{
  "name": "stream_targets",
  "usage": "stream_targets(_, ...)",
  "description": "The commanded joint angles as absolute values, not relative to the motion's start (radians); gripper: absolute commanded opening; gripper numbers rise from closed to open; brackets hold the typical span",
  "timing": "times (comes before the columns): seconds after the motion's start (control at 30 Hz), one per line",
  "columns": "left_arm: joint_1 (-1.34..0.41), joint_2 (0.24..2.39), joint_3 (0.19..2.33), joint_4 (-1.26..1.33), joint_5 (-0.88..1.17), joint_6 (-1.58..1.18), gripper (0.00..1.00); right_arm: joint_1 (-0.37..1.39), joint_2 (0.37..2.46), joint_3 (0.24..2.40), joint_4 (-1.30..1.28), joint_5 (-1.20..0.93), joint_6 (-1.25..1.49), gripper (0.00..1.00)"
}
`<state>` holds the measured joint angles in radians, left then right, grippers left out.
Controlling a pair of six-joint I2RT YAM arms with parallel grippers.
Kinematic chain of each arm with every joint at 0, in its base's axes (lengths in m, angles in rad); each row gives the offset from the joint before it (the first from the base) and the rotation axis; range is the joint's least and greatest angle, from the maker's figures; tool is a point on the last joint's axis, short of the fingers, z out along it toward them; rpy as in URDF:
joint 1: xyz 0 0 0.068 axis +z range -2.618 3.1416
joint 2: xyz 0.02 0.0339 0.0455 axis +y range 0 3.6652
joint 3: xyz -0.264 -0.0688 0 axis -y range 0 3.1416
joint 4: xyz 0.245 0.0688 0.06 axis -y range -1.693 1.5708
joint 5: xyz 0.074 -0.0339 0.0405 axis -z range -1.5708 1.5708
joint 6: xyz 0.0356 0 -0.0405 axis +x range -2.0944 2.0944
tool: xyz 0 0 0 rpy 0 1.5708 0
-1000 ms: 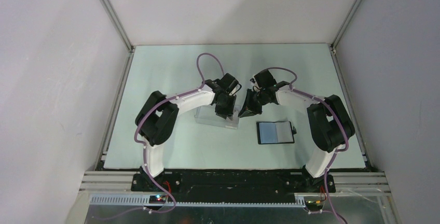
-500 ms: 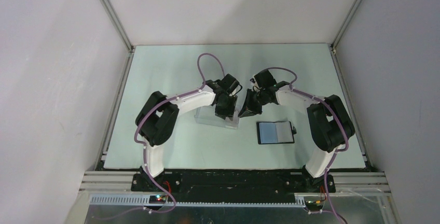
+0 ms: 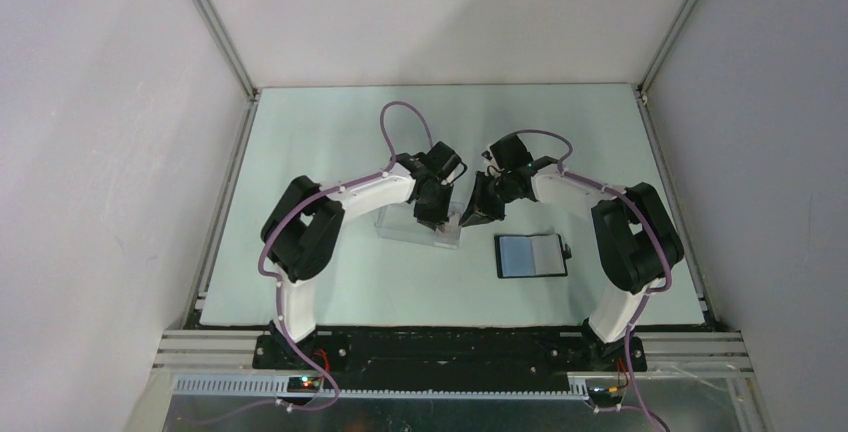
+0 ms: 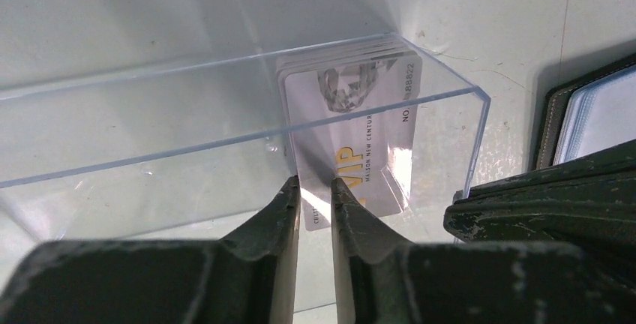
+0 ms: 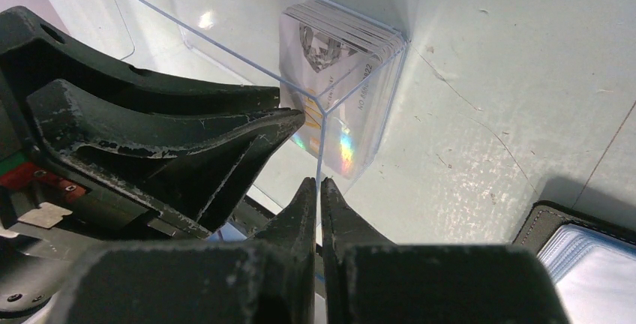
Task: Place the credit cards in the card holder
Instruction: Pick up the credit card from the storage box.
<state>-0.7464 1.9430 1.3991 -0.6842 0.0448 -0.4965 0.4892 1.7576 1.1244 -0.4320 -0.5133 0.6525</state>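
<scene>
The credit cards [image 4: 352, 136] are a pale stack with gold lettering, leaning in the right end of a clear plastic box [image 4: 150, 136]. The stack also shows in the right wrist view [image 5: 330, 61]. My left gripper [image 4: 316, 185] reaches into the box. Its jaws stand a narrow gap apart at the front card's lower left corner, pinching nothing that I can see. My right gripper [image 5: 319, 183] is shut on the box's right end wall. The card holder [image 3: 532, 255] lies open on the table right of the box, pale pockets up.
The clear box [image 3: 405, 224] sits mid-table between both arms, and the two gripper heads [image 3: 441, 218] [image 3: 470, 214] crowd its right end. Grey walls enclose the pale green table [image 3: 330, 132] on three sides.
The left gripper's head has shifted slightly over the box's right end. The right arm, the box and the card holder stay as they were.
</scene>
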Motion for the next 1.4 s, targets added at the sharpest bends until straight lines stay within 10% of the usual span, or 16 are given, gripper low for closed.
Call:
stream_targets(0.0, -0.758, 1.904, 1.427, -0.676, 0.022, -0.496, 0.22, 0.505, 1.771, 1.16, -0.416, -0.547, 0.639, 0.05)
stream_targets(0.67, -0.769, 1.841, 1.468, -0.673, 0.078, -0.517, 0.13, 0.508, 1.778, 1.16, -0.412, -0.551, 0.645, 0.05)
stream_targets(1.37, -0.767, 1.807, 1.43, -0.609, 0.158, -0.557, 0.3, 0.509, 1.776, 1.16, -0.417, -0.548, 0.641, 0.05)
